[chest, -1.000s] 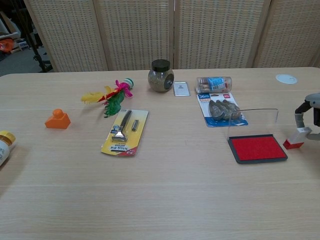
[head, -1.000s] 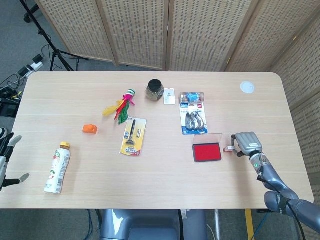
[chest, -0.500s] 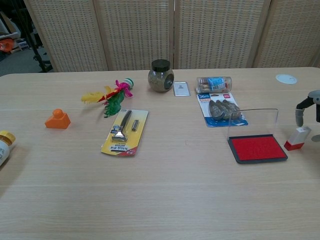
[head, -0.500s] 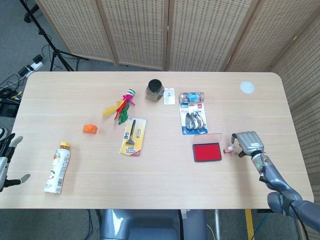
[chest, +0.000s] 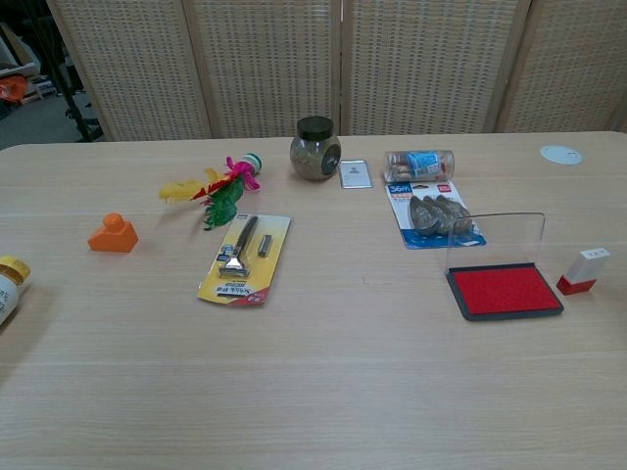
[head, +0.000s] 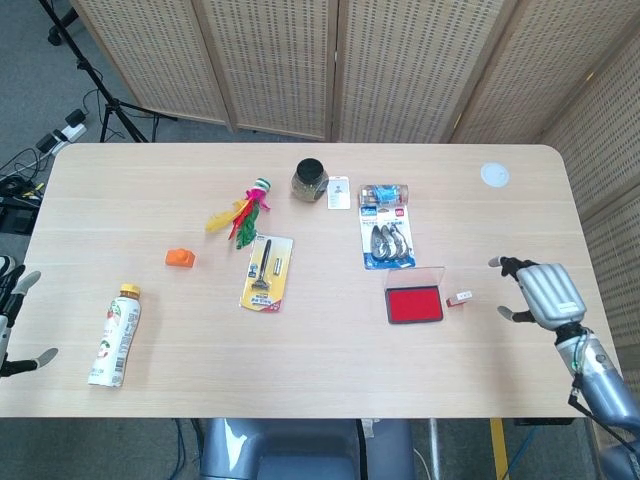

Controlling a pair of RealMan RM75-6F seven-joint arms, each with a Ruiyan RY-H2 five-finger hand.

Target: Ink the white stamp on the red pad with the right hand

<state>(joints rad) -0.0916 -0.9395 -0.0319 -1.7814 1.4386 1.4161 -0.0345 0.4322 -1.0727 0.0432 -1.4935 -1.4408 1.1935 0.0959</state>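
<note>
- Table (head: 300, 330) carries the red pad (head: 414, 305) near its right edge, clear lid raised along the pad's far side.
- Right hand (head: 541, 292) hovers near the right edge, fingers spread, holding nothing, apart from the stamp.
- White stamp (chest: 583, 271) lies tilted just beside the pad's right edge, red base toward the pad.
- Step in hand, as judged: withdraw the right hand after letting go of the stamp.
- Left hand (head: 12, 330) at the left edge, fingers apart.
</note>
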